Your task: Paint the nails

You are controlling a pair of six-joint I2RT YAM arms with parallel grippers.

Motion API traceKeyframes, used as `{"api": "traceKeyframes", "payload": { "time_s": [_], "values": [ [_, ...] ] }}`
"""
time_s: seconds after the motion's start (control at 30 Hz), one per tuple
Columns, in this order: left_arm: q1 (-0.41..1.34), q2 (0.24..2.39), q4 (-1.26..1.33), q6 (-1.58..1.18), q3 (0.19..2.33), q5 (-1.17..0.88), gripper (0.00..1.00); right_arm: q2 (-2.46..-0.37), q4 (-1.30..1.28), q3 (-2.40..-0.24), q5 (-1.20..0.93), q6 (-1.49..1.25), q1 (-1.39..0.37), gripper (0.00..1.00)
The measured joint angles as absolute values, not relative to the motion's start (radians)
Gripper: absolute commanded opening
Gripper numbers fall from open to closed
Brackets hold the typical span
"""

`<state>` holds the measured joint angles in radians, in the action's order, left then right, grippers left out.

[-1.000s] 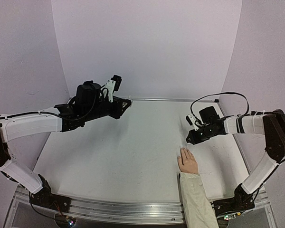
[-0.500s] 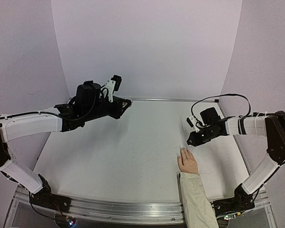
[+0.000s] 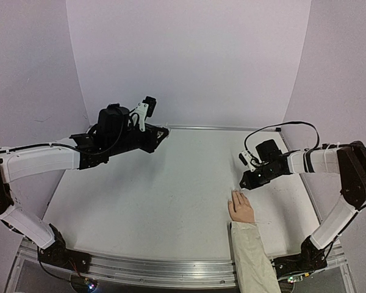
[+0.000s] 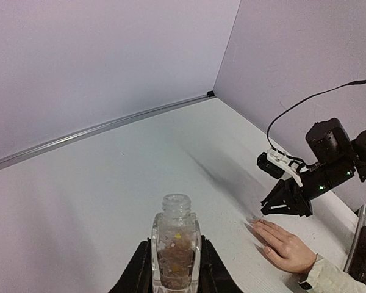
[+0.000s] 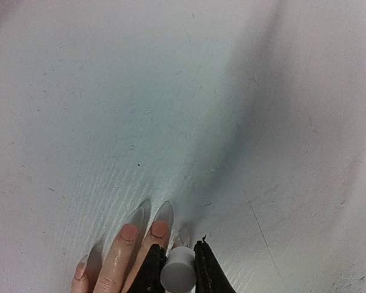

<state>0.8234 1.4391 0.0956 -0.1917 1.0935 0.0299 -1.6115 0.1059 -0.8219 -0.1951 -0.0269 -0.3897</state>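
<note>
A pale flesh-coloured hand with a cream sleeve (image 3: pixel 241 209) is laid on the white table (image 3: pixel 158 189), front right. Just behind it is set the black right gripper (image 3: pixel 243 182), round white cap (image 5: pixel 177 275) within; far left, the black left gripper (image 3: pixel 164 131), clear glass bottle (image 4: pixel 175 253) within.

The nails (image 5: pixel 129 232) show best at the right wrist. From above we cannot find them on the hand (image 3: pixel 241 208), which is too small. The lower edge there cuts off the hand, the right fingers (image 5: pixel 202 271) and the white cap (image 5: pixel 177 274) between them. At the left wrist, the bottle (image 4: pixel 175 253) loses its base to the edge.
</note>
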Motion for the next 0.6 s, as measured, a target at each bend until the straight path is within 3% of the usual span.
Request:
{"api": "traceKeyframes", "payload": {
  "time_s": [0.6],
  "values": [
    [0.823,1.439,0.096,-0.192,1.093,0.030,0.00,-1.638,0.136,-0.823,-0.194,-0.035,-0.395,0.00]
  ]
}}
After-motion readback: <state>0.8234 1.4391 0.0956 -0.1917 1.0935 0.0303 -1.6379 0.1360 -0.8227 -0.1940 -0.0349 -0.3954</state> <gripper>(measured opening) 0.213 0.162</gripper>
